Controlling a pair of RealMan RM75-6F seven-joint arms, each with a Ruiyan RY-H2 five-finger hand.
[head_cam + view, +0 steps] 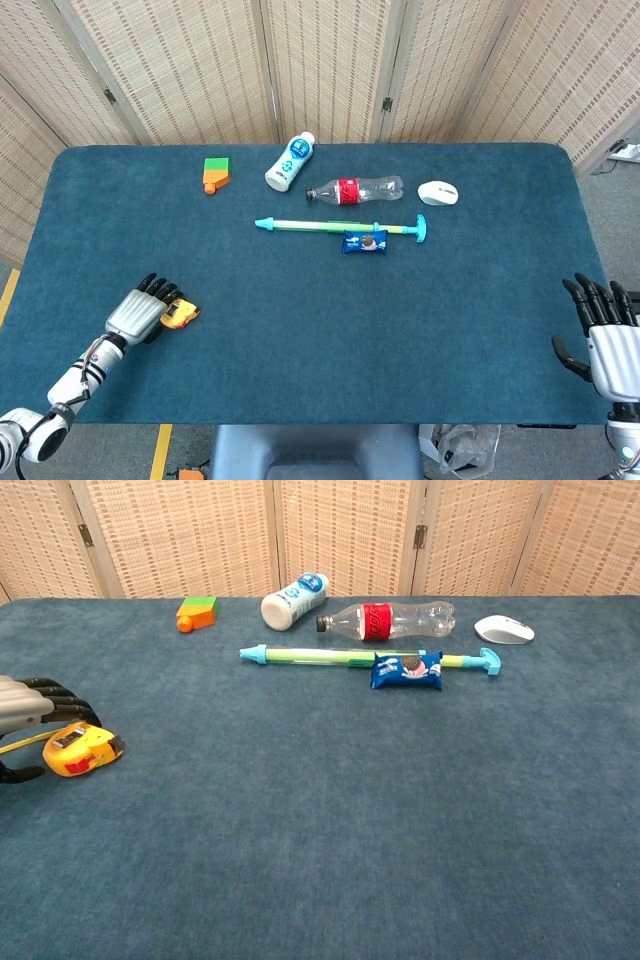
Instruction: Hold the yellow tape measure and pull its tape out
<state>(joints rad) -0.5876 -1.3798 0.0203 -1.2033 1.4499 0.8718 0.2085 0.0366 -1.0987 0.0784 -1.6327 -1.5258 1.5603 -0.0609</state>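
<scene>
The yellow tape measure point(181, 314) lies on the blue table point(320, 330) near the front left, with a short yellow strip of tape showing at its left side. My left hand point(140, 313) sits just left of it, dark fingers point(62, 695) arched over its top and the thumb on the cloth in front; it does not grip the case. In the chest view the tape measure point(84, 749) rests flat beside the left hand point(22, 708). My right hand point(606, 338) hangs off the table's front right corner, fingers spread, holding nothing.
Along the far side lie an orange and green block point(215, 173), a white bottle point(290, 162), a clear bottle with a red label point(354, 189), a white mouse point(438, 193), a green and blue rod point(338, 227) and a blue snack pack point(364, 242).
</scene>
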